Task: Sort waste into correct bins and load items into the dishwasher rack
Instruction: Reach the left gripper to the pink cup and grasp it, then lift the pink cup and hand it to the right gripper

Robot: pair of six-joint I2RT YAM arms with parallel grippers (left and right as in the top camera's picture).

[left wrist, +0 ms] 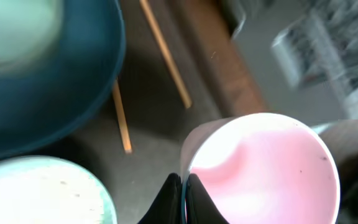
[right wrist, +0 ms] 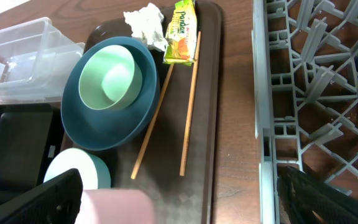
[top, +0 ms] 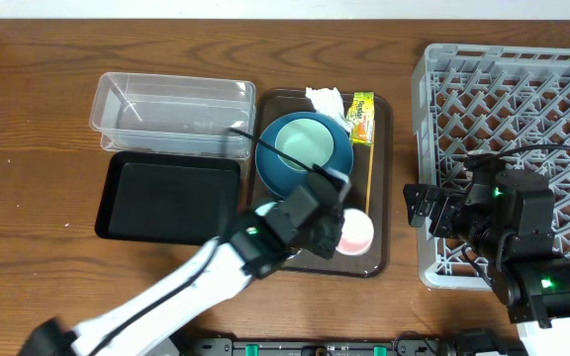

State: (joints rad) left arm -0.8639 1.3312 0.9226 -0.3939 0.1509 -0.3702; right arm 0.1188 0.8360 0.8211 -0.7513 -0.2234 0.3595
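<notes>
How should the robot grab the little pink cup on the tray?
By its thin rim, coming from above at a slant. The pink cup stands upright with its open mouth facing up, so one finger can go inside and one outside to pinch the wall. The left gripper sits just like that, on the part of the rim beside the white bowl.

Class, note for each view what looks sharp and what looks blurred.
Overhead: mostly sharp throughout. Left wrist: the pink cup is fairly clear, the blue dish and rack blurred. Right wrist: chopsticks and wrapper crisp, the close pink cup soft.
</notes>
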